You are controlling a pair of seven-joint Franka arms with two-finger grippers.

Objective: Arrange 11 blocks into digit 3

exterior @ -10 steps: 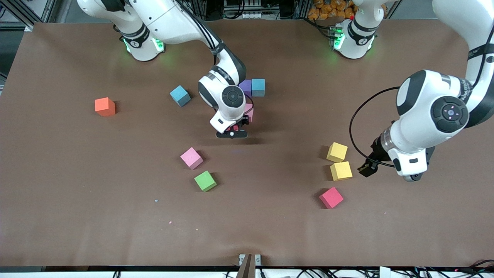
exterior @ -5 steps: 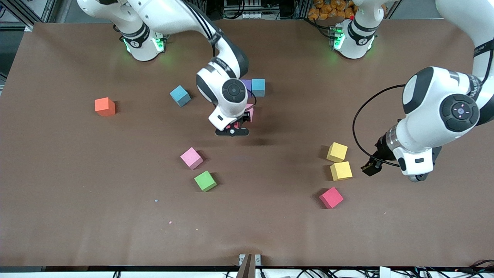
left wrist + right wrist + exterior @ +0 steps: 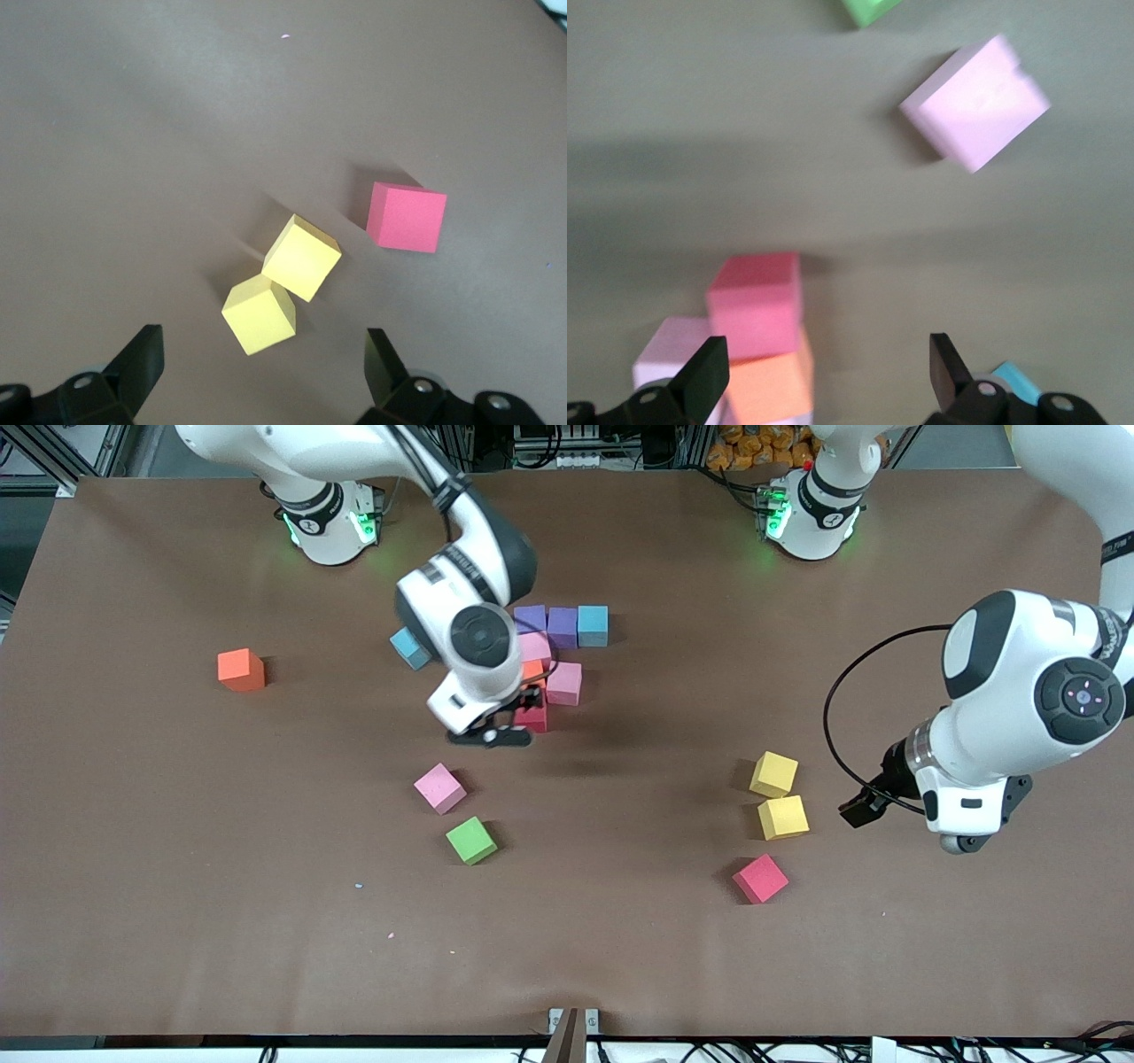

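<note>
Counting the cubes on the brown desk (image 3: 177, 921) gives fourteen in view. A touching cluster sits toward the edge where the arms' bases stand, near its middle: two purple cubes (image 3: 547, 619) and a light blue cube (image 3: 593, 624) in a row, then two pink cubes (image 3: 563, 683), one orange cube (image 3: 532, 669) and one red cube (image 3: 532, 716) just nearer the front camera. A second blue cube (image 3: 407, 646) lies beside the cluster, partly hidden by the right arm. A lone orange cube (image 3: 241, 669) sits toward the right arm's end. Nearer the front edge lie one loose pink cube (image 3: 439, 787) and one green cube (image 3: 470, 840). Two yellow cubes (image 3: 779, 795) touch at a corner toward the left arm's end, with another red cube (image 3: 760, 878) near them. The right gripper (image 3: 819, 376) hangs over the red cube of the cluster, fingers wide and empty. The left gripper (image 3: 261, 376) hangs just beside the yellow pair, fingers wide, holding nothing.
</note>
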